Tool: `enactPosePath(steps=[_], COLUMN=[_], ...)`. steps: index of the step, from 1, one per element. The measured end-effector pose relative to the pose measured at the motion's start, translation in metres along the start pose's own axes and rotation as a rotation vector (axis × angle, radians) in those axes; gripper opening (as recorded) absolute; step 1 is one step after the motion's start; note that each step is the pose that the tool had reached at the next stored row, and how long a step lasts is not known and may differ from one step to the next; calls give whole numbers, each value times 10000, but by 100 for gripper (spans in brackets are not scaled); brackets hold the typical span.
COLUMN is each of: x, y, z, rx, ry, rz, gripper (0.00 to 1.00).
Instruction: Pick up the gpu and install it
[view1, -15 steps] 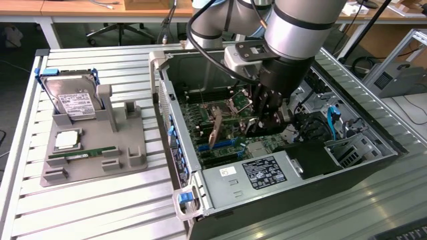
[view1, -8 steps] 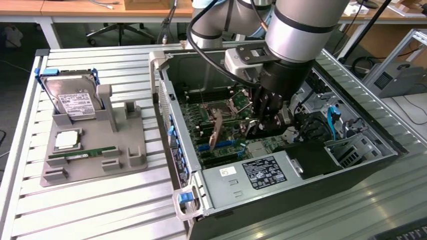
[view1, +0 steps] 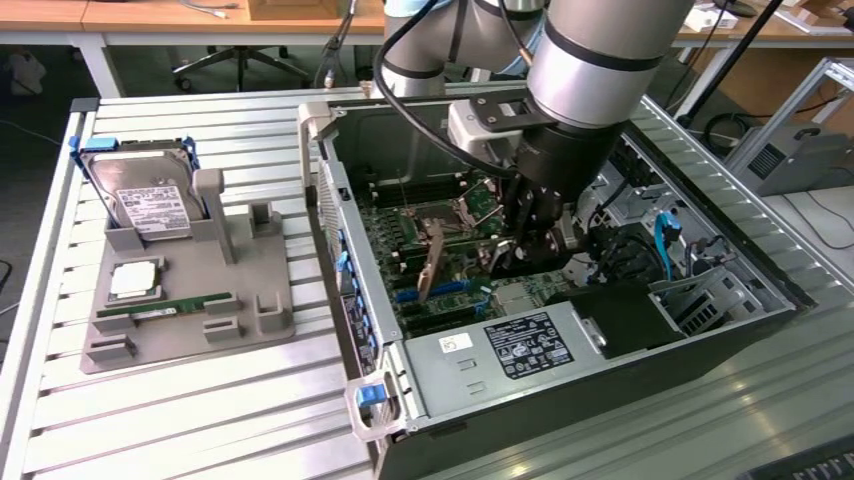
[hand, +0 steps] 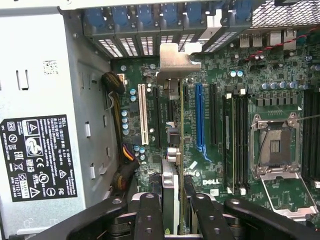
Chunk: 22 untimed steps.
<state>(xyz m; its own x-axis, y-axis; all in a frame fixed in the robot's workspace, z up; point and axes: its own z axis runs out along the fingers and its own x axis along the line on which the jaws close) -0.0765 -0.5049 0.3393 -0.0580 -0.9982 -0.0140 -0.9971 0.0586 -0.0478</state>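
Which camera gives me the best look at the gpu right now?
The wrist view: the gpu stands edge-on between the gripper fingers, bracket toward the case's rear slots. The exterior view shows it slanted over the motherboard.

gpu (hand: 171, 165) lower edge behind hand (hand: 172, 210)

The thin green GPU card with its silver metal bracket (hand: 172, 165) was held edge-on between the black fingers (hand: 150, 215) of the pincer (hand: 175, 210), over the green Dell motherboard (hand: 220, 150). It was set between a white slot (hand: 141, 114) and a blue slot (hand: 200, 117).
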Motion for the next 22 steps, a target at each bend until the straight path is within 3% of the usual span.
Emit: enactPosePath(steps=[4,22], x=[-102,-124], y=[6,10], z=[18,56], rx=[0,0], ry=[-1,-1], rz=[0,-1], gripper=[27,27])
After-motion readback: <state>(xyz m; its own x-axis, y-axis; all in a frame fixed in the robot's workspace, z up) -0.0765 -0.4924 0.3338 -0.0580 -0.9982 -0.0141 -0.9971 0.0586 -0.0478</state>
